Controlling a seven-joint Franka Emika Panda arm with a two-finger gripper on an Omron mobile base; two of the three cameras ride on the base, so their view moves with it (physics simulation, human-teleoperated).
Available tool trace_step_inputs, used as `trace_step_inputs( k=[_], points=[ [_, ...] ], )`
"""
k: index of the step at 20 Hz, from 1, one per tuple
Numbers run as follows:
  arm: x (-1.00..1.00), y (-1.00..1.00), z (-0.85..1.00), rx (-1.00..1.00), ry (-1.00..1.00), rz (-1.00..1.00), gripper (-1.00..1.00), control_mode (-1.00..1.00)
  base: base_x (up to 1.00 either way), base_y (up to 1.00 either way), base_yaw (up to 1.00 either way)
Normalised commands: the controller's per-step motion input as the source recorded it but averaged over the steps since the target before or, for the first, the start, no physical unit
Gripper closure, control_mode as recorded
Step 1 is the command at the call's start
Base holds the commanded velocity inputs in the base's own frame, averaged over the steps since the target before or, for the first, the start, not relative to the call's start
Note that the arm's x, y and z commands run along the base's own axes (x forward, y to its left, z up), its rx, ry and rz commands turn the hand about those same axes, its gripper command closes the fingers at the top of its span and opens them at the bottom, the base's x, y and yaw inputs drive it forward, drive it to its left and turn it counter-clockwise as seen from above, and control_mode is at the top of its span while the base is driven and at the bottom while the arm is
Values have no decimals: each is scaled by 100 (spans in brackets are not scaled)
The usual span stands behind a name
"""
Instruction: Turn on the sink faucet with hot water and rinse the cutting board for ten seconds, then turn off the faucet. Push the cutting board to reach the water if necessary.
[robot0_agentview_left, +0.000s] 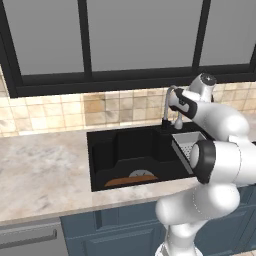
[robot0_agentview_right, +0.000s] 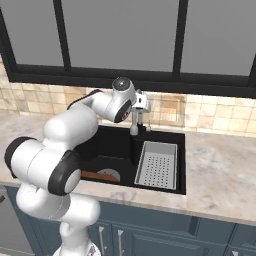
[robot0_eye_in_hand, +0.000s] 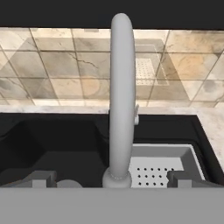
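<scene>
In the black rectangular sink (robot0_agentview_left: 107, 150), the flat orange-brown wooden cutting board (robot0_agentview_left: 131, 181) is laid lengthwise along the front wall. The tall grey gooseneck faucet (robot0_eye_in_hand: 120, 100) is framed upright between the parted fingertips (robot0_eye_in_hand: 41, 178) of the two-finger gripper (robot0_eye_in_hand: 111, 181).

The cutting board (robot0_agentview_left: 131, 181) lies in the sink (robot0_agentview_left: 105, 150), at its front. The sink faucet (robot0_agentview_left: 167, 107) stands behind the basin, with the strainer tray (robot0_agentview_right: 157, 164) in the right part.

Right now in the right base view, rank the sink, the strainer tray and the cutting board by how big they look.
1. sink
2. strainer tray
3. cutting board, though the arm hides part of it, so its full size is uncertain.
</scene>
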Motion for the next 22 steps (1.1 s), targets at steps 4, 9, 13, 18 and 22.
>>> trace_step_inputs(
  k=[4, 9, 13, 18, 22],
  points=[
    [4, 0, -5, 0, 0, 0, -100, -100, 0, 0, 0],
    [7, 0, -1, 0, 0, 1, -100, -100, 0, 0, 0],
    [13, 0, 0, 0, 0, 1, -100, -100, 0, 0, 0],
    [16, 0, 0, 0, 0, 0, -100, -100, 0, 0, 0],
    [12, 0, 0, 0, 0, 0, -100, -100, 0, 0, 0]
  ],
)
